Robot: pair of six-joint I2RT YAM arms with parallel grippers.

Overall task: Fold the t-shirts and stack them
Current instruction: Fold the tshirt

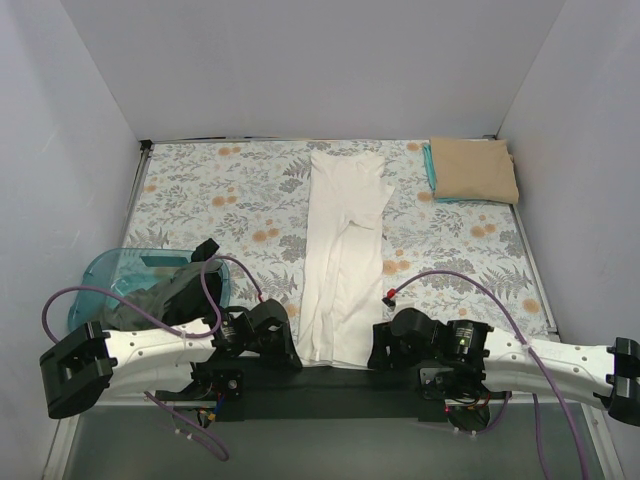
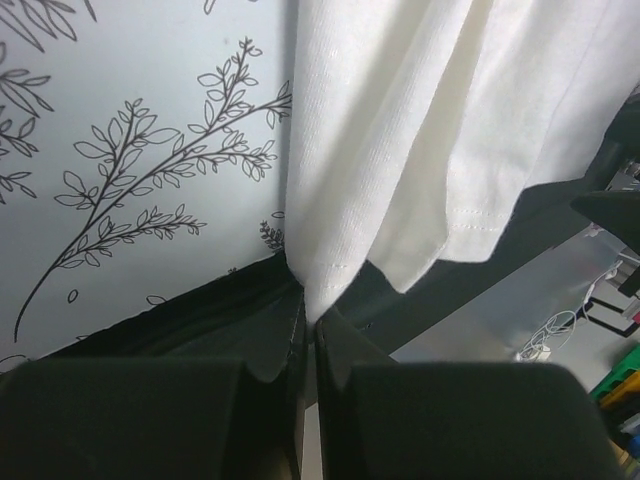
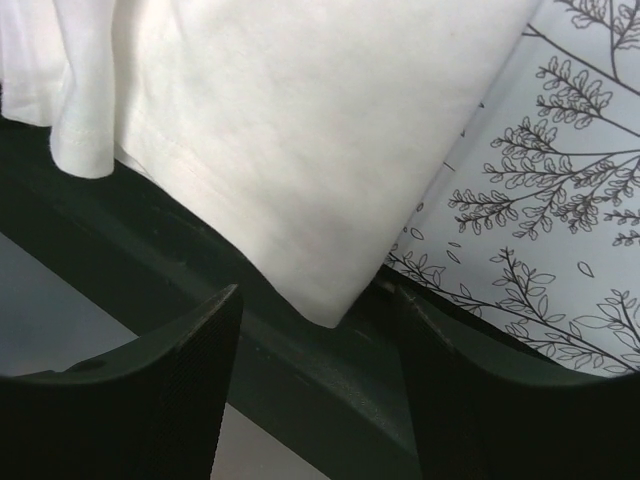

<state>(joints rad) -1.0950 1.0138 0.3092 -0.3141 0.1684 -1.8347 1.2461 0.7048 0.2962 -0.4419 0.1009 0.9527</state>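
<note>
A cream-white t-shirt (image 1: 345, 250) lies folded into a long strip down the middle of the floral covering. My left gripper (image 1: 290, 352) is shut on its near left hem corner (image 2: 318, 290). My right gripper (image 1: 378, 352) is open, its fingers (image 3: 190, 350) on either side of the shirt's near right corner (image 3: 330, 300) without touching it. A folded tan t-shirt (image 1: 474, 168) lies on a teal one (image 1: 429, 168) at the far right corner. Dark grey-olive shirts (image 1: 160, 296) sit in the basket.
A translucent teal basket (image 1: 100, 275) stands at the near left. The black strip at the table's near edge (image 1: 330, 378) runs under both grippers. Purple cables loop over both arms. White walls close in the sides and back.
</note>
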